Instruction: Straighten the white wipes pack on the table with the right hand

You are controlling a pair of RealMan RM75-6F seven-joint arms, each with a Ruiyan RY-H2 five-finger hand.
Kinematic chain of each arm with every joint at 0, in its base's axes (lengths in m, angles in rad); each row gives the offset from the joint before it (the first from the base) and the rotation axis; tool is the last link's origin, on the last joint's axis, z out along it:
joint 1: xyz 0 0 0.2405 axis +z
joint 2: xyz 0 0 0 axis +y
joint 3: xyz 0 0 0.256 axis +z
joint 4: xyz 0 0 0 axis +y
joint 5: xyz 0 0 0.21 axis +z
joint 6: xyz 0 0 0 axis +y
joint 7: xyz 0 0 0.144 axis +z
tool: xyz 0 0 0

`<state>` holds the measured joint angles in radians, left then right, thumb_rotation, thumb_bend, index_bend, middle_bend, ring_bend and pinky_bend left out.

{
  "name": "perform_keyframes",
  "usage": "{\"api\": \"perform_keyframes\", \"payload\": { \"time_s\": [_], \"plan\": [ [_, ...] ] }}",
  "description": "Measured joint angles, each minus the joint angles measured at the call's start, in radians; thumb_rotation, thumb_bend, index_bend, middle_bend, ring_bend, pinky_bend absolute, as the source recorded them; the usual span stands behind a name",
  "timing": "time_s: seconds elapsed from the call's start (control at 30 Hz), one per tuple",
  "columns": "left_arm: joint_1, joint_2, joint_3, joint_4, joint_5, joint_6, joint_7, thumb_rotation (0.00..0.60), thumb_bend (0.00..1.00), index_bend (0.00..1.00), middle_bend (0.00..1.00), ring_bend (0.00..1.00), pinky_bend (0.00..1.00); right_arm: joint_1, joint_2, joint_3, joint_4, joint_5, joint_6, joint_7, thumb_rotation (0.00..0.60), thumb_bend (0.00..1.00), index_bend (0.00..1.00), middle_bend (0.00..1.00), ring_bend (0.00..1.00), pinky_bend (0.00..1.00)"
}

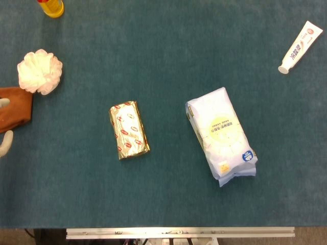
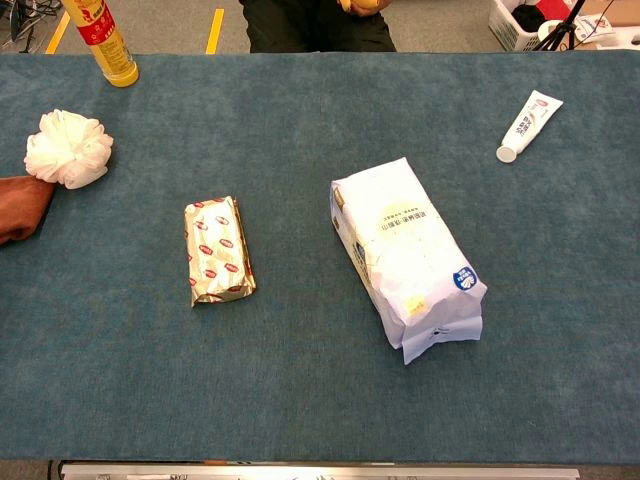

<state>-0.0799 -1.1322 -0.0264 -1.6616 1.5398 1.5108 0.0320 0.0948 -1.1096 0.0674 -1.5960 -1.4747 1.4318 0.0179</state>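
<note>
Fingers [image 1: 5, 145] of the left hand [image 1: 4, 138] show only as pale tips at the picture's left edge in the head view, too little to tell how they are set; the right hand is out of both views.

Wipes pack [image 1: 222, 135] lies flat on the blue bench [image 1: 163, 194], tilted, its near end swung to the right and its far end to the left. Left of the pack, well apart, lies a gold packet [image 1: 129, 129], also a little tilted. Further left of the pack are a white pouf [image 1: 39, 71] and, touching it, a brown cloth [image 1: 14, 108]. Beyond the pack to the right lies a white tube [image 1: 300, 47], cap toward the pack. Far off to the left, at the bench's back edge, stands a yellow bottle [image 2: 102, 40].
</note>
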Motion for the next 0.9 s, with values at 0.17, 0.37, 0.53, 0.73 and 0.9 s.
{"api": "perform_keyframes", "payload": {
  "time_s": [0.17,0.37,0.53,0.73,0.9],
  "plan": [
    [0.0,-0.002,0.001,0.0,0.0,-0.001,0.003,0.6,0.35,0.24,0.24,0.19,0.25,0.01,0.0,0.0,-0.007,-0.009,-0.009,-0.005,0.6,0.29,0.29,0.4,0.24,0.22],
    [0.006,0.002,0.001,0.001,-0.001,0.008,-0.005,0.6,0.35,0.24,0.24,0.19,0.25,0.047,0.006,0.001,-0.02,-0.043,-0.04,-0.02,0.6,0.29,0.29,0.4,0.24,0.22],
    [0.008,0.004,0.004,0.004,0.004,0.012,-0.011,0.6,0.35,0.24,0.24,0.19,0.25,0.101,0.004,0.011,-0.023,-0.069,-0.088,-0.033,0.6,0.19,0.29,0.4,0.24,0.22],
    [0.016,0.012,0.003,0.005,-0.002,0.02,-0.019,0.6,0.35,0.24,0.24,0.19,0.25,0.195,-0.021,0.032,-0.018,-0.105,-0.166,-0.066,0.6,0.0,0.29,0.4,0.24,0.22],
    [0.024,0.015,0.003,0.005,-0.006,0.029,-0.021,0.6,0.35,0.24,0.24,0.19,0.25,0.282,-0.068,0.053,-0.001,-0.126,-0.238,-0.092,0.6,0.0,0.29,0.3,0.23,0.22]
  ]
}}
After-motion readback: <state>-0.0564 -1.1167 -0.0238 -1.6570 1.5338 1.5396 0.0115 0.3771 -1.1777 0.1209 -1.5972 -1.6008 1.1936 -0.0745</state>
